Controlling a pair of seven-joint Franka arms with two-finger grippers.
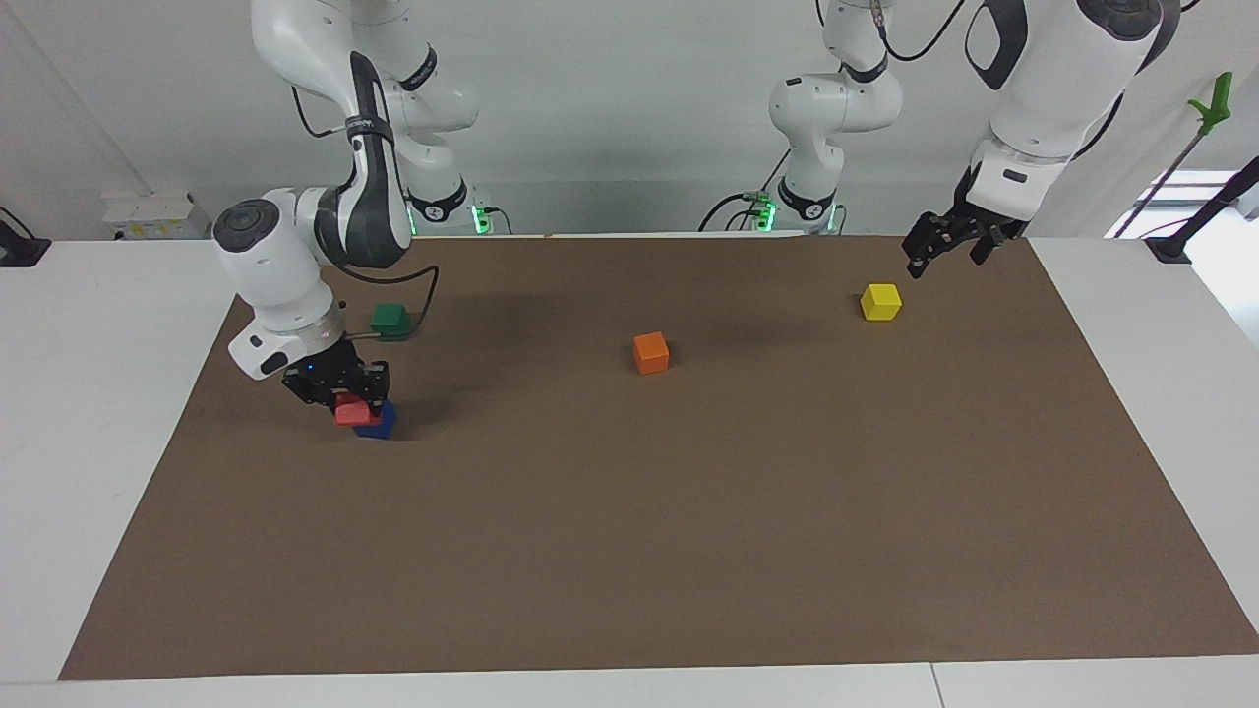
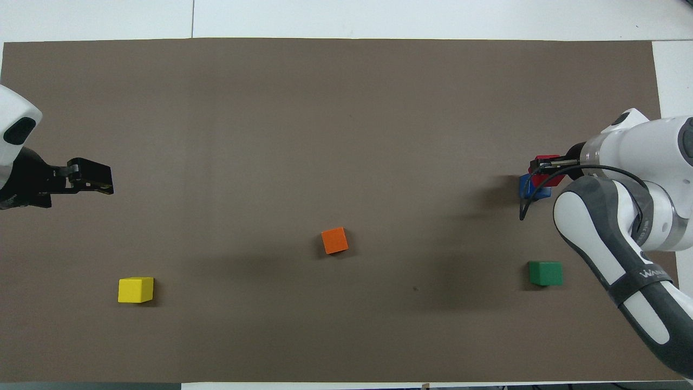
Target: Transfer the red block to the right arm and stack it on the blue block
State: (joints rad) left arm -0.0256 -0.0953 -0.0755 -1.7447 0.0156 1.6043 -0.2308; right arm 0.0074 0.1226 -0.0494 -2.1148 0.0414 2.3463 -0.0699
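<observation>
My right gripper (image 1: 346, 395) is shut on the red block (image 1: 348, 413) and holds it at the top of the blue block (image 1: 382, 423), shifted a little toward the right arm's end of the table. I cannot tell whether the two blocks touch. In the overhead view the red block (image 2: 543, 161) overlaps the blue block (image 2: 526, 187) under the right gripper (image 2: 548, 168). My left gripper (image 1: 946, 264) is open and empty. It hangs in the air beside the yellow block (image 1: 881, 301) at the left arm's end and waits; it also shows in the overhead view (image 2: 92, 179).
An orange block (image 1: 651, 352) lies mid-table on the brown mat (image 1: 629, 551). A dark green block (image 1: 391, 319) lies nearer to the robots than the blue block, with a black cable hanging by it. The yellow block (image 2: 136, 289) sits near the left arm's base.
</observation>
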